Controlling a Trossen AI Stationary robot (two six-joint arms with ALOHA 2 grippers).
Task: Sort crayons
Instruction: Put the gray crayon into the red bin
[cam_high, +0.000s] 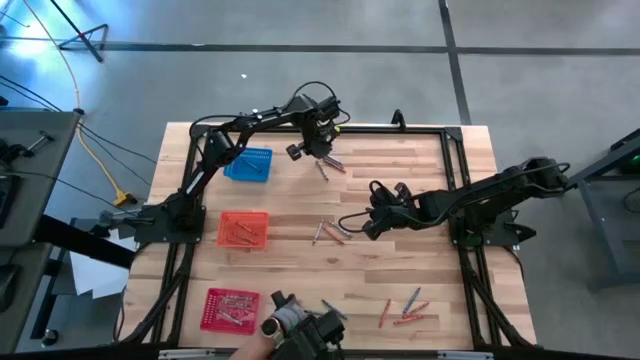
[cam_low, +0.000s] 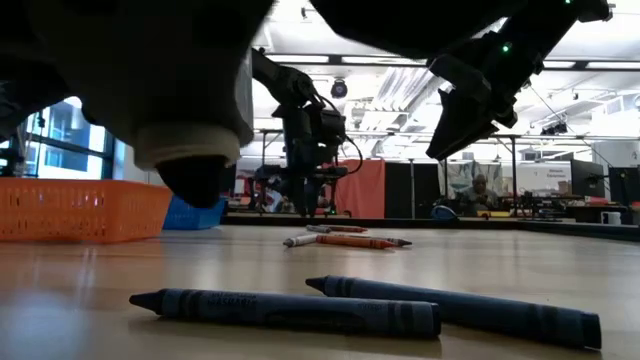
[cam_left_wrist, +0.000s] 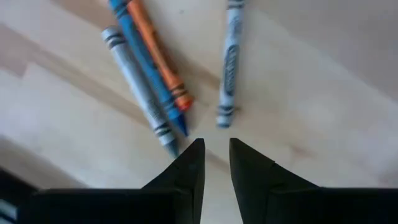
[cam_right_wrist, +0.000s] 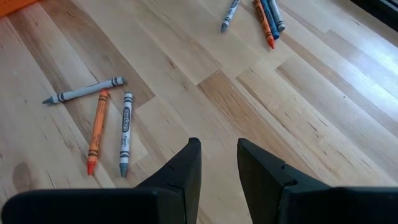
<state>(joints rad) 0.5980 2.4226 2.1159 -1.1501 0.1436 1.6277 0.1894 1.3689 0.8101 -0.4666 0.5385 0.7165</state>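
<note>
Crayons lie flat on the wooden table in three loose groups. By the far edge lie a grey, a blue, an orange and a greyish-blue crayon. My left gripper points down beside their tips, its fingers a narrow gap apart with nothing between them; it also shows from above. Mid-table lie three more crayons. My right gripper hangs open above the table to their right. Several crayons lie near the front right.
A blue basket, an orange basket and a red basket stand in a row down the table's left side. A person's hand with a dark object is at the near edge. Two dark blue crayons lie at the front.
</note>
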